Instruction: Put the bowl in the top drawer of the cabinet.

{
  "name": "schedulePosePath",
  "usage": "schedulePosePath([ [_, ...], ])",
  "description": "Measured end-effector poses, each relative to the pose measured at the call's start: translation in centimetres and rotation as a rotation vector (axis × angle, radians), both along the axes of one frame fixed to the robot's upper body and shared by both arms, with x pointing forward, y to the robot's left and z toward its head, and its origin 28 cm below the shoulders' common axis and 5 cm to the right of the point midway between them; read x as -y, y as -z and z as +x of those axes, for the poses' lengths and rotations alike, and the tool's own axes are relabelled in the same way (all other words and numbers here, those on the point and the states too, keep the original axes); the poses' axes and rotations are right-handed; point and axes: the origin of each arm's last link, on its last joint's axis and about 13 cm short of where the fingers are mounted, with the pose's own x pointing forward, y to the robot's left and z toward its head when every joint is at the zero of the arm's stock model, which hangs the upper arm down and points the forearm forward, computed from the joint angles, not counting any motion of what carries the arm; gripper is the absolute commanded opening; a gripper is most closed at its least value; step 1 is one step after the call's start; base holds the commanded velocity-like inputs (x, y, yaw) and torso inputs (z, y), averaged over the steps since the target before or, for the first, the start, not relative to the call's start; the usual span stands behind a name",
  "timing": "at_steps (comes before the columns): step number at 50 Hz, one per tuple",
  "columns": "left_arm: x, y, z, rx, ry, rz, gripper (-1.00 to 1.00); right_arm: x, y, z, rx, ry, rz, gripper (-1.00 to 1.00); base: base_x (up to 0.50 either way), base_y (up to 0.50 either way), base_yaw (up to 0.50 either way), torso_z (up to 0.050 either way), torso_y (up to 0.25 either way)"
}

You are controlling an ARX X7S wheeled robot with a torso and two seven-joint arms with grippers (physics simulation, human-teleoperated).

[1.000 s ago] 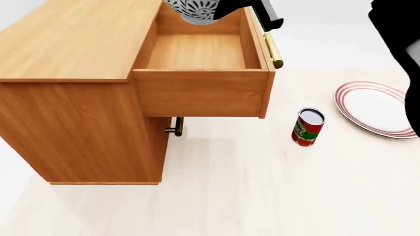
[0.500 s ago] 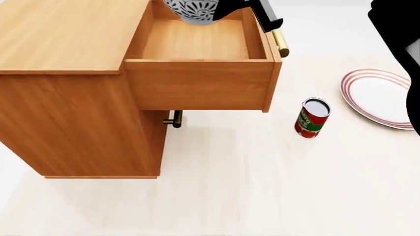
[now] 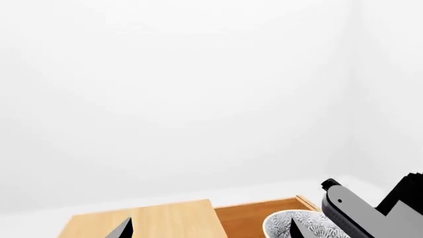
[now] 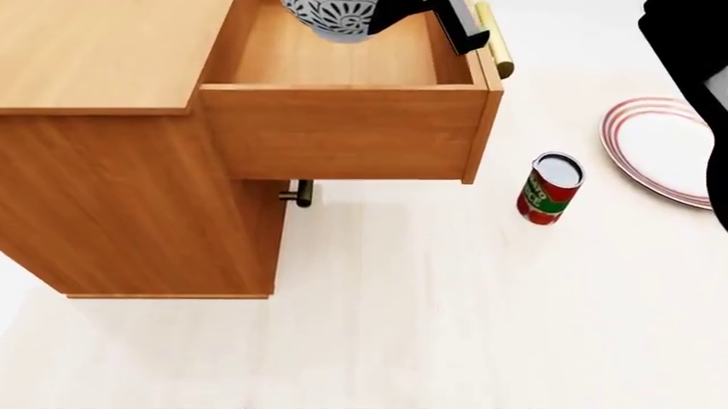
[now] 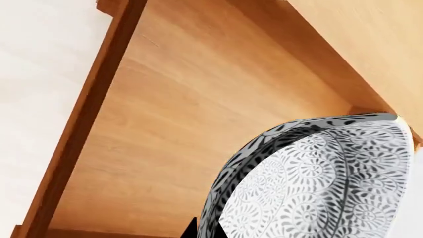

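The patterned bowl [image 4: 339,19] hangs tilted over the inside of the open top drawer [image 4: 341,128], at the head view's top edge. My right gripper [image 4: 390,17] is shut on its rim, coming in from the drawer's brass-handle side. In the right wrist view the bowl [image 5: 317,178] fills the near corner above the drawer floor [image 5: 178,119], with my gripper [image 5: 206,231] pinching its wall. My left gripper [image 3: 208,233] is open short of the cabinet [image 3: 145,222], with the bowl [image 3: 305,224] well beyond its fingertips. The cabinet [image 4: 102,170] stands at the left.
A red and green can [image 4: 550,187] stands on the pale floor right of the drawer. A white plate with red rim rings [image 4: 666,145] lies further right. The lower drawer's handle [image 4: 298,194] juts out below the open drawer. My black arm [image 4: 694,60] crosses the right edge.
The head view has shifted, so the cabinet and drawer sit higher and more to the left. The bowl, still held, now hangs over the drawer's floor instead of over its far wall.
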Motion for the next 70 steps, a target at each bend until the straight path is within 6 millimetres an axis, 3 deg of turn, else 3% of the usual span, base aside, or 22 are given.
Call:
schedulePosePath([
  [25,0.0,0.0,0.0,0.001,0.0,-0.011,1.0,-0.2,0.1,-0.1,0.005,-0.001,-0.006,-1.0,0.0,0.0,0.0,0.0,-0.07],
  [26,0.0,0.0,0.0,0.001,0.0,-0.012,1.0,-0.2,0.1,-0.1,0.005,-0.001,-0.005,1.0,0.0,0.0,0.0,0.0,0.0],
  [70,0.0,0.0,0.0,0.001,0.005,-0.027,1.0,0.1,-1.0,-0.7,-0.001,0.009,0.031,1.0,0.0,0.0,0.0,0.0,0.0],
])
